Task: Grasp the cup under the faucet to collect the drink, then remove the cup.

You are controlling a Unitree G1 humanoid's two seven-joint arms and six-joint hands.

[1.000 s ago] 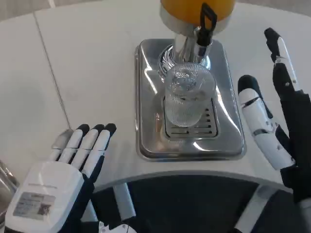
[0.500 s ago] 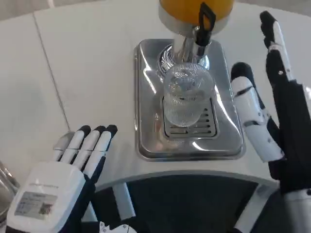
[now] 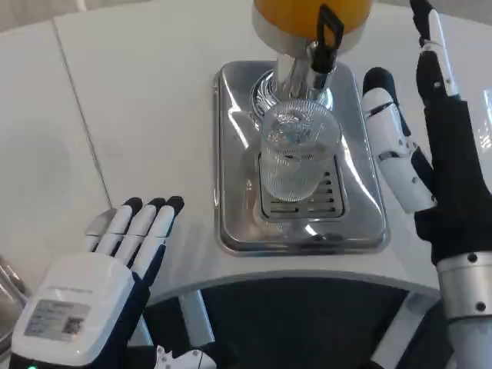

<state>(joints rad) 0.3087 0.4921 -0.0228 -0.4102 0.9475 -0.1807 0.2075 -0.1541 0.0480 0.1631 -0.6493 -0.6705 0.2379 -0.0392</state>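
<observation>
Spreading across the whole picture, the white table (image 3: 154,100) carries everything; near its front edge, toward the right, sits the steel drip tray (image 3: 231,154), with the orange drink dispenser (image 3: 307,15) rising from the tray's far end and its black-handled faucet (image 3: 327,38) hanging just above the cup.

Raised beyond the right edge of the tray, the right hand (image 3: 430,154) is open, its fingers spread and pointing away from the robot, holding nothing; it is off to the right of the cup and well above its height, not touching it. Held palm-down above the table's front left corner, the left hand (image 3: 100,284) is flat with its fingers pressed side by side, holding nothing, well apart from the tray.

Sitting upright on the slotted grille in the middle of the tray, directly under the faucet, the cup (image 3: 296,157) is clear and ribbed; whether it is glass or hard plastic cannot be told, and it looks empty or nearly so.

Judging from this, the cup should be stiff and light now, heavier once filled; its smooth clear wall may be slippery, though the ribs ought to give the fingers some purchase; it could crack if squeezed hard or tip if nudged at the rim. Taking hold around the middle of the side wall, thumb on one side and fingers opposite, below the rim and clear of the faucet, seems soundest.
</observation>
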